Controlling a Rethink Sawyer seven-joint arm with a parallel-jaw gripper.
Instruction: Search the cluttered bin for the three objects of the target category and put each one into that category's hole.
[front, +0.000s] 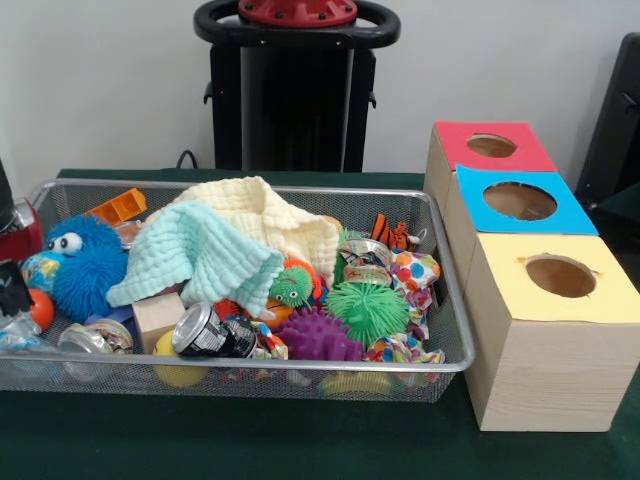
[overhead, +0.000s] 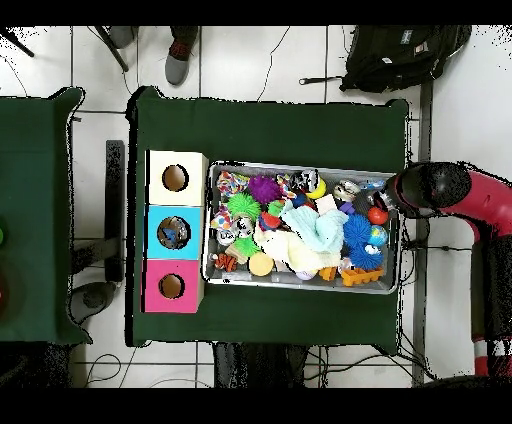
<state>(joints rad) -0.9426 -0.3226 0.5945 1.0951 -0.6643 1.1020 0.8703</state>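
— What's nearest in the bin (front: 440, 365)?
— Two cans (front: 205, 330) at the near wall, at 6 and 7 o'clock. Behind them are three big spiky balls: purple (front: 318, 335), green (front: 368, 310), blue (front: 85, 262). Two cloths, mint (front: 200, 255) and cream (front: 275, 215), lie heaped mid-bin.
— Bottles?
— One clear crumpled thing (front: 18, 335) at 8 o'clock, maybe a bottle; I cannot count others.
— Boxes?
— Three at 3 o'clock: yellow (front: 560, 275), blue (front: 520, 200), and farthest the red hole (front: 491, 146).
— Gripper?
— The gripper (front: 12, 285) hangs at the bin's 9 o'clock end; its opening and any load I cannot tell.

wall (front: 100, 80): white | floor (overhead: 260, 70): pale tiles | table (overhead: 270, 130): green cloth
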